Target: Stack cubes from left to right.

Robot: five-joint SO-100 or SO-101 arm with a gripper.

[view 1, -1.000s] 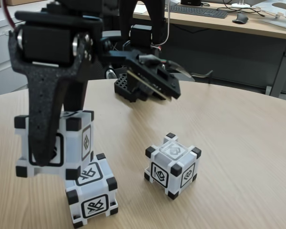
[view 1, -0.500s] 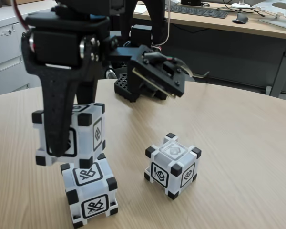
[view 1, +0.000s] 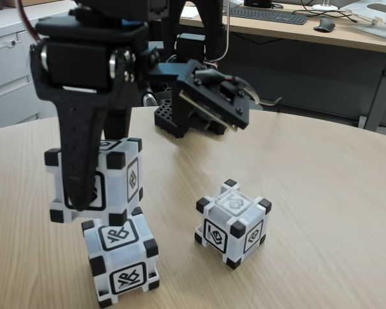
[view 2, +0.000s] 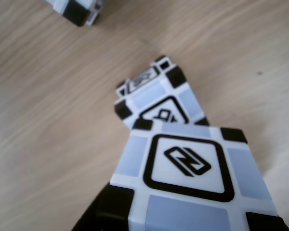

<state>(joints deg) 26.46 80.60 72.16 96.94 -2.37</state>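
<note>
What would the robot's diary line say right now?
gripper: shut on held cube | held cube: over bottom cube, offset | third cube: apart on table

In the fixed view the black two-finger gripper (view 1: 83,193) hangs down from a boxy black wrist motor, its long finger (view 1: 77,161) pointing straight to the table. The fingers are closed on a grey-white translucent plastic cube with black corners (view 1: 112,183), which is lifted.
</note>
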